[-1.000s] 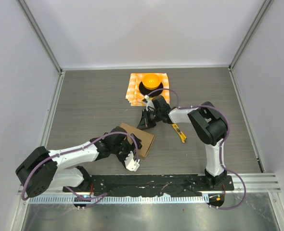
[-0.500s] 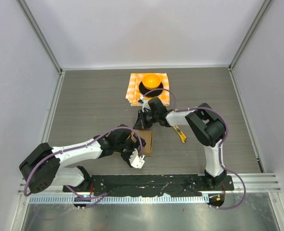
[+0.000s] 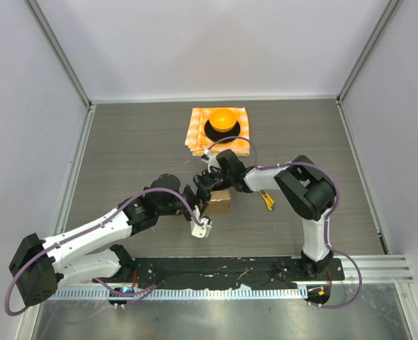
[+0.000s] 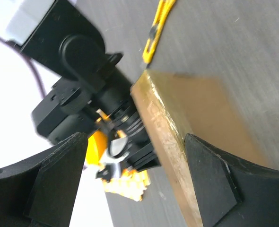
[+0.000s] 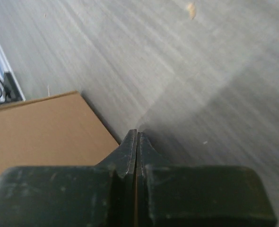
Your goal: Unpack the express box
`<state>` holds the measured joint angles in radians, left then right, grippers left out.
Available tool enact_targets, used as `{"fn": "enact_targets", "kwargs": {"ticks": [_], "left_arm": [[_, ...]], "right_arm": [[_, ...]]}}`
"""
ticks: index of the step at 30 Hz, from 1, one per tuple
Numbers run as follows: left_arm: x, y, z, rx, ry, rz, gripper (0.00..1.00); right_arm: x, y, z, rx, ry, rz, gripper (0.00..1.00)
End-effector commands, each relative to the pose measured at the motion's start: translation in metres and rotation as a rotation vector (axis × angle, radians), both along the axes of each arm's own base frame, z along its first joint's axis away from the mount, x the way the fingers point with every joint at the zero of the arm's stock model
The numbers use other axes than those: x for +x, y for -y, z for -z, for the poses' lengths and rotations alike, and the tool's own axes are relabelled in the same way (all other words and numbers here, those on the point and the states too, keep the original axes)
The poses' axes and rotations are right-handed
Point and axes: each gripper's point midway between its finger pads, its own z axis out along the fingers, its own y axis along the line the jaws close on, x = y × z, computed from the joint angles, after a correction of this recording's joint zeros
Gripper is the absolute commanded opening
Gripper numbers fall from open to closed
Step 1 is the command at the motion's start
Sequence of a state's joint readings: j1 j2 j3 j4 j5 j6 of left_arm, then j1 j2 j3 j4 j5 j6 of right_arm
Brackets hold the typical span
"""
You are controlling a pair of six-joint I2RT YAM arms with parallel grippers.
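Express box [image 3: 219,203]: centre of table [image 3: 124,149], nearer the near edge. Left gripper [image 4: 135,138]: fingers spread wide, straddling one box edge, no clamp seen. Right gripper [image 5: 136,135]: fully closed, holding nothing, tip just beside a box corner. Yellow cutter [image 3: 267,200] to the right.

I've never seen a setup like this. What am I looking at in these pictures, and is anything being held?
Two robot arms are bolted at the near edge of a table. The overhead view shows both; the other two views come from a camera on each wrist. On the table are the express box, a yellow knife and an orange-checkered cloth carrying an orange domed object. The left gripper is open, its fingers either side of the box's edge. The right gripper is shut beside the box, with nothing visible between its fingers.
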<state>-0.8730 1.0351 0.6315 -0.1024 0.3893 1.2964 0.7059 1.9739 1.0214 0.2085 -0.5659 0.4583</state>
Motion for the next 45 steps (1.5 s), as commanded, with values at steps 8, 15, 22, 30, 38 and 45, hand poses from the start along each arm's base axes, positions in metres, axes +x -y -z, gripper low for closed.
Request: {"fn": "enact_targets", "kwargs": {"ticks": [8,15,22,30,38,45], "left_arm": [[0.034,-0.027,0.014,0.088,0.068,-0.175,0.88],[0.022,-0.035,0.011,0.088,0.051,-0.164,0.88],[0.015,-0.044,0.0,0.067,0.017,-0.193,0.89],[0.017,-0.059,0.0,0.039,-0.088,-0.342,0.89],[0.03,-0.076,0.017,0.073,-0.261,-0.522,0.88],[0.042,-0.094,0.027,0.109,-0.527,-0.664,0.88]], "right_arm": [[-0.068,0.01,0.003,-0.054,-0.152,-0.142,0.01],[-0.059,0.008,0.002,-0.058,-0.138,-0.127,0.01],[-0.037,0.012,-0.01,-0.05,-0.103,-0.088,0.01],[-0.034,0.014,-0.027,-0.044,-0.094,-0.083,0.01],[-0.043,0.019,-0.034,-0.03,-0.103,-0.08,0.01],[-0.043,0.028,-0.024,-0.083,-0.098,-0.048,0.09]]}}
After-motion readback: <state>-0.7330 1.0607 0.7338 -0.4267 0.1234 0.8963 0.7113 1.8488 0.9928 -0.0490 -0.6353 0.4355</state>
